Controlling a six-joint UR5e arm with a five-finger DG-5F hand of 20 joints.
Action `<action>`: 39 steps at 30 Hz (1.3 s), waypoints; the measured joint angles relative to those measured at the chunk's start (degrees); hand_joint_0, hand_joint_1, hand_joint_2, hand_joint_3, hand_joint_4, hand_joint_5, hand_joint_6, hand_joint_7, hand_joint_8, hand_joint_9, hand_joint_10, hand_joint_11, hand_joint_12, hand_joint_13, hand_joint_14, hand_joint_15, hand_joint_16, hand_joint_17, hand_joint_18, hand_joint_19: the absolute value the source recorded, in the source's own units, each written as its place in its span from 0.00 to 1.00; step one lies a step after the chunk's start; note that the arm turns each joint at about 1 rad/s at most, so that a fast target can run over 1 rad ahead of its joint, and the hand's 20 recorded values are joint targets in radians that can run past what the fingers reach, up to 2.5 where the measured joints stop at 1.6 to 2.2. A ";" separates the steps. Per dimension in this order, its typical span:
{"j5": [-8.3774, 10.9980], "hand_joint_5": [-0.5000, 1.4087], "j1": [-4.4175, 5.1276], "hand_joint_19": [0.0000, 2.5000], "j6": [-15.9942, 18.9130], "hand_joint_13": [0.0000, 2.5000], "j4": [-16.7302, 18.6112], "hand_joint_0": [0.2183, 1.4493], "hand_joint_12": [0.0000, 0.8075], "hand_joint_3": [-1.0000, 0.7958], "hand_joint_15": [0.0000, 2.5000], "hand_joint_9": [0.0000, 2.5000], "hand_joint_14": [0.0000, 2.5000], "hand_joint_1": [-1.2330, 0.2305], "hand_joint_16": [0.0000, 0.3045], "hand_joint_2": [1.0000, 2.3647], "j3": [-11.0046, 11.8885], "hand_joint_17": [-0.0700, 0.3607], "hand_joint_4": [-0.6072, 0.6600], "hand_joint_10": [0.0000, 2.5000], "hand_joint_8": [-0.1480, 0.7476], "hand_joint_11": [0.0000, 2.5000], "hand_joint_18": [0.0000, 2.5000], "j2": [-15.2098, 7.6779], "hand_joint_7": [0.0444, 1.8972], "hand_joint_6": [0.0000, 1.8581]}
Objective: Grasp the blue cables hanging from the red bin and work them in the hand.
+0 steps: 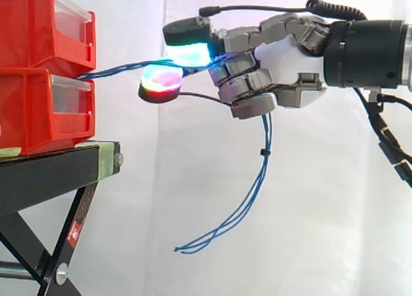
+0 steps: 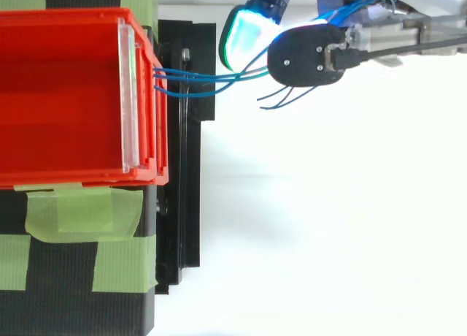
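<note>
My hand (image 1: 283, 71) comes in level from the right, and it's closed: fingers curled round the blue cables (image 1: 254, 199), bundle clamped against the palm. Out front the strands pass between my pads, one glowing cyan (image 1: 192, 53) above and one red and green (image 1: 161, 80) beneath. How many strands? Several thin ones run together, and I can't count them.

Below my hand, the tail of the bundle drops out under my curled fingers. One small black tie (image 1: 262, 152) pinches it just below, then it sweeps down and toward the stand. The loose ends hang in open air, lower than the stand's top and well clear of its leg.

Ahead of me, the cables bridge the gap to the bins, stretched nearly level. My pads are near the bin fronts, not touching.

Two red bins, stacked: the upper bin (image 1: 38, 26) sits on the lower bin (image 1: 32, 116). The cables come out at the front, right where the two meet. Each bin carries a clear plate across its front edge.

Under them is one black stand (image 1: 51, 164), bins set back from its front edge, with green tape (image 2: 80, 212) in strips across its top.

Behind everything hangs one white curtain (image 1: 193, 180), with open room below and beside me.
</note>
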 measured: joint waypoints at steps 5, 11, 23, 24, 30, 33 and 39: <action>-0.04 0.43 -0.02 0.64 -0.02 0.34 0.03 0.62 0.57 0.38 0.62 0.18 1.00 0.42 0.16 0.02 0.00 0.42 0.74 1.00 0.62 1.00 0.60 0.00 0.54 0.01; -0.05 0.41 -0.02 0.64 -0.02 0.33 0.03 0.59 0.57 0.27 0.61 0.18 1.00 0.42 0.17 0.01 0.00 0.43 0.74 1.00 0.63 1.00 0.60 -0.02 0.54 0.01; -2.03 0.43 0.33 0.64 1.64 0.34 -2.00 0.66 0.56 0.31 0.61 0.19 1.00 0.42 0.16 0.02 0.01 0.42 0.73 1.00 0.63 1.00 0.61 0.24 0.58 0.01; -2.24 0.43 0.40 0.63 1.99 0.34 -2.31 0.66 0.56 0.32 0.61 0.19 1.00 0.42 0.16 0.02 0.01 0.42 0.73 1.00 0.62 1.00 0.60 0.24 0.58 0.01; -2.79 0.43 0.66 0.63 2.97 0.35 -3.17 0.67 0.57 0.32 0.61 0.20 1.00 0.42 0.16 0.02 0.03 0.42 0.72 1.00 0.63 1.00 0.61 0.26 0.59 0.01; -2.70 0.43 0.67 0.64 3.12 0.35 -3.23 0.67 0.57 0.32 0.62 0.20 1.00 0.42 0.16 0.02 0.03 0.42 0.73 1.00 0.63 1.00 0.61 0.29 0.59 0.01; -2.48 0.45 0.94 0.63 5.84 0.35 -3.25 0.67 0.58 0.42 0.62 0.20 1.00 0.41 0.16 0.02 0.05 0.42 0.70 1.00 0.62 1.00 0.60 0.42 0.65 0.00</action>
